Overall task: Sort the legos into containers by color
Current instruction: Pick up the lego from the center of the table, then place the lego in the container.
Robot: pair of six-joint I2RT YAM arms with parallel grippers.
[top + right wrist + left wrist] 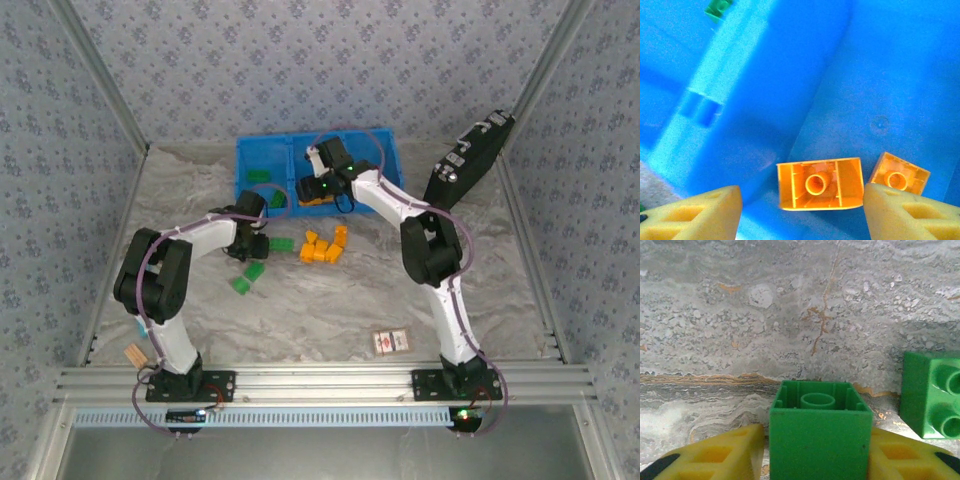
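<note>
Between the yellow fingers [715,455] of the left gripper [817,447] stands a green brick [821,430], hollow side up on the table [790,315]. The fingers hug its sides, but I cannot tell if they squeeze it. A second green brick [932,395] lies just beside it. The right gripper [801,200] has its fingers [905,215] wide apart, holding nothing. Under them, two orange bricks [820,184] lie in the middle box of the blue tray [880,75].

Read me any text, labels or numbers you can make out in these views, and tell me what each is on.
Nothing is legible.
red-and-white card: printed marks, too small to read.
black device: pale labels on its face, too small and blurred to read.
</note>
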